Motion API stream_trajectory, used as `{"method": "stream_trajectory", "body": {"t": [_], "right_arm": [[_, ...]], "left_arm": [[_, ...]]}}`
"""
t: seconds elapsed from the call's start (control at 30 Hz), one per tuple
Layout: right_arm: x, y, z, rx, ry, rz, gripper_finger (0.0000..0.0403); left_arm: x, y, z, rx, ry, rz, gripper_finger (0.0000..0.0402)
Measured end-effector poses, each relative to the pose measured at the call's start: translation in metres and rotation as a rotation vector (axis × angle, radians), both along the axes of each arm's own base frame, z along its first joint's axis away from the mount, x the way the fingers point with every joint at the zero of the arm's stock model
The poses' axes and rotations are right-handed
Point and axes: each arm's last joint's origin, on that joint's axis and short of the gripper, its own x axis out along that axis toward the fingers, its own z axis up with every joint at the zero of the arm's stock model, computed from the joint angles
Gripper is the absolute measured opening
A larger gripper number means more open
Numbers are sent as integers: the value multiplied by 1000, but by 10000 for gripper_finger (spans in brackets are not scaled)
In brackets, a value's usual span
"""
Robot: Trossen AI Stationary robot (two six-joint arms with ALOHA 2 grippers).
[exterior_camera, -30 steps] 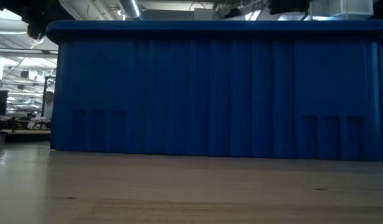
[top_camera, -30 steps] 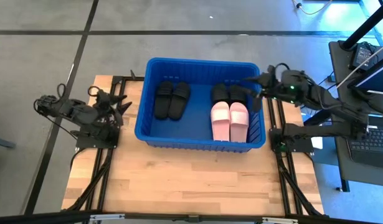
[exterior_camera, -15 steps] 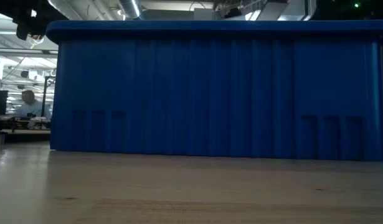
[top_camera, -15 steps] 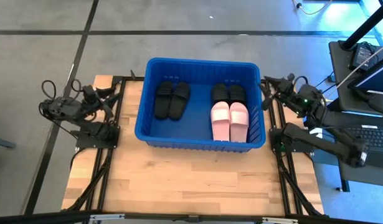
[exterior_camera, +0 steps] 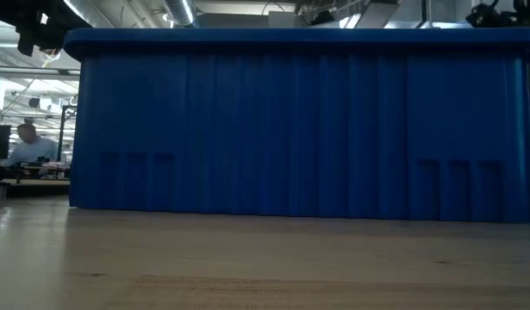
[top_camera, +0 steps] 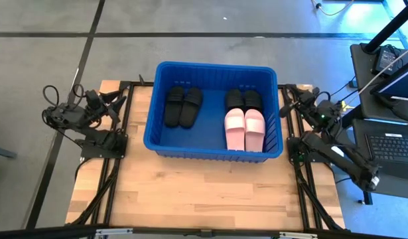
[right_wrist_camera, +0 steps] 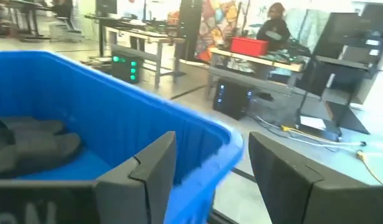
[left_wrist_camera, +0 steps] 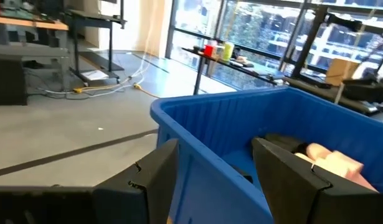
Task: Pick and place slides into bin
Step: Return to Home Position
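Note:
The blue bin (top_camera: 213, 152) stands on the wooden table (top_camera: 204, 192), toward its far side. It fills the low view (exterior_camera: 299, 129). Three pairs of slides lie flat on its floor. One black pair (top_camera: 184, 106) is at the left, a second black pair (top_camera: 243, 98) at the far right, and a pink pair (top_camera: 245, 128) just in front of that. My left gripper (top_camera: 117, 101) is open and empty beside the bin's left wall (left_wrist_camera: 241, 124). My right gripper (top_camera: 286, 106) is open and empty beside its right wall (right_wrist_camera: 116, 106).
Bare wooden table top lies in front of the bin. Both arm bases (top_camera: 101, 143) (top_camera: 310, 146) stand at the table's left and right edges. A desk with a laptop (top_camera: 389, 143) is off the right edge. People sit in the room beyond (exterior_camera: 28, 142) (right_wrist_camera: 275, 22).
My right gripper has drawn back from over the bin's far right corner toward the table's right edge, and its arm has folded in. My left gripper has drawn back a little, away from the bin toward the far left. The slides and the bin have stayed put.

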Motion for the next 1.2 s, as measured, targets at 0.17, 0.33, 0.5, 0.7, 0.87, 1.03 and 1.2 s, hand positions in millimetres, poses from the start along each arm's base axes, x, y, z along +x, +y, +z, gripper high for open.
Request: {"method": "stream_trajectory", "body": {"t": [0.17, 0.33, 0.5, 0.7, 0.87, 1.03, 1.2], "right_arm": [[-6, 2, -16, -3, -45, -36, 202], [-13, 5, -16, -53, -121, -82, 202], [-16, 5, -13, -74, -147, -142, 202], [-16, 5, -13, -79, -148, -143, 202], [-16, 5, -13, -78, -146, -143, 202], [-16, 5, -13, -77, -145, -143, 202], [-16, 5, -13, -74, -140, -144, 202]], "left_arm": [[1, -1, 0, -3, 5, -34, 202], [8, -7, -1, -48, -9, -237, 202], [30, -18, -1, -20, -145, -399, 202], [54, -26, -6, 116, -187, -408, 202], [63, -24, -5, 193, -113, -281, 202], [65, -13, -2, 297, 12, -16, 202], [61, -3, -2, 337, 102, 153, 202]]}}
